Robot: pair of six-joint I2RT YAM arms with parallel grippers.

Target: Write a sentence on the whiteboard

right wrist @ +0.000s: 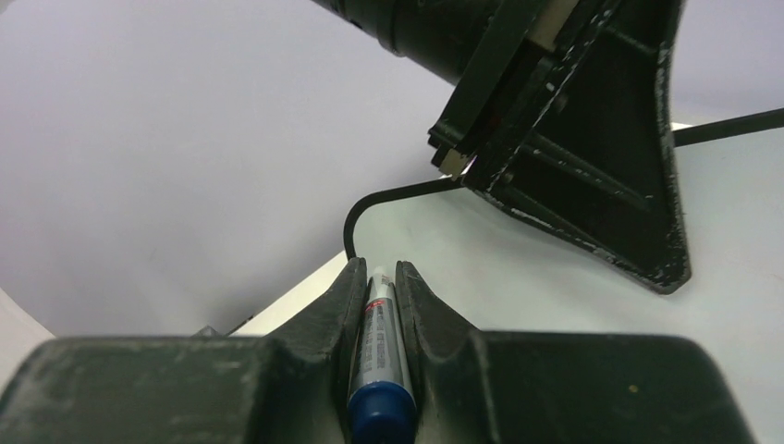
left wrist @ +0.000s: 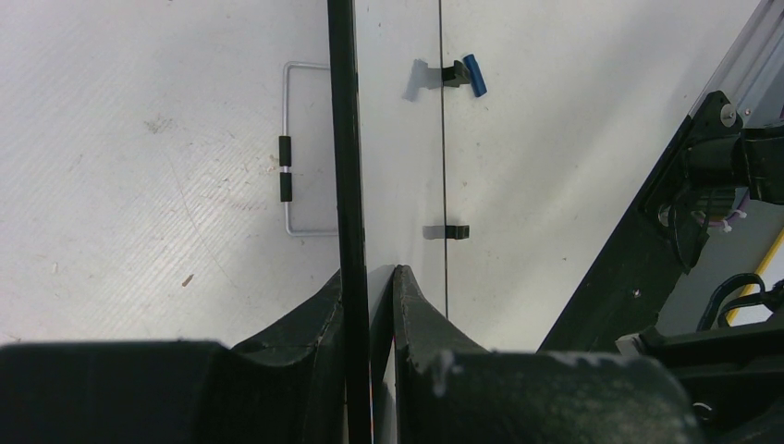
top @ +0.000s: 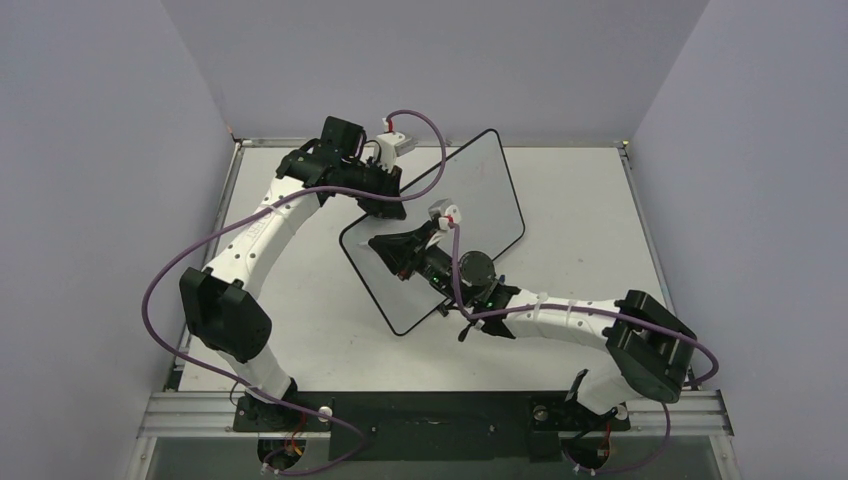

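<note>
The whiteboard (top: 480,190) is held tilted above the table, with its black rim (left wrist: 342,139) running between my left gripper's jaws. My left gripper (left wrist: 370,273) is shut on that edge at the board's upper left (top: 385,195). My right gripper (right wrist: 377,268) is shut on a marker pen (right wrist: 379,342) with a grey barrel and a blue end. The pen's tip points at the board's white face (right wrist: 518,287) near its rounded corner. From above, the right gripper (top: 385,245) hangs over the board's lower left part. The sentence is not in view, and the visible board face is blank.
A bent wire stand (left wrist: 296,148) lies on the table beside the board. A small blue piece (left wrist: 473,74) and a black foot (left wrist: 453,231) show on the other side. Purple cables (top: 165,275) loop from both arms. Grey walls (top: 90,200) enclose the table.
</note>
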